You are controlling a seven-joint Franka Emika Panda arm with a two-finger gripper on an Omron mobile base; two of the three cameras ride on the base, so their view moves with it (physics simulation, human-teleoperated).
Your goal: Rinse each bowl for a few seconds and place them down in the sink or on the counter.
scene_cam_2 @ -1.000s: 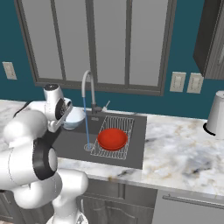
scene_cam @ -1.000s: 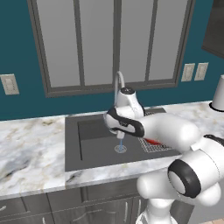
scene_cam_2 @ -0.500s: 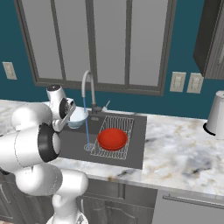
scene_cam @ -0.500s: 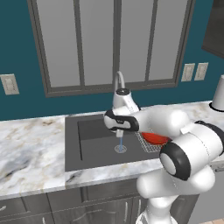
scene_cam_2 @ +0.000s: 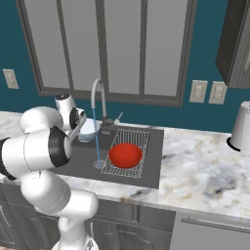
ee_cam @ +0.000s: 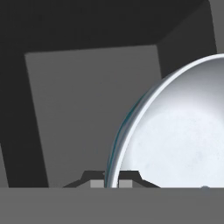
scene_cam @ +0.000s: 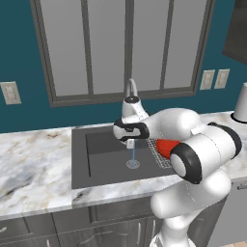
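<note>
- Kitchen sink (scene_cam_2: 151, 161), dark basin, water running from tap (scene_cam_2: 97, 93).
- Gripper (ee_cam: 111, 183) pinches pale bowl (ee_cam: 175, 140) by its rim, over the basin beside the stream, likely to rinse it.
- Red bowl (scene_cam_2: 125, 155) sits on rack (scene_cam_2: 131, 141), probably waiting.

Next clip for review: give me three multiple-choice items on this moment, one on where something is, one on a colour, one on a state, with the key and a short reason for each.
1. Where is the red bowl?
A. on the wire rack in the sink
B. on the counter by the jar
C. in the gripper

2. What colour is the inside of the bowl that the gripper holds?
A. red
B. whitish
C. black

3. What is the tap doing?
A. running
B. off
C. lying detached in the basin

Key: 1 A, it sits on the wire rack inside the sink. 2 B, the hand view shows the held bowl pale inside. 3 A, a thin blue stream falls to the drain.
</note>
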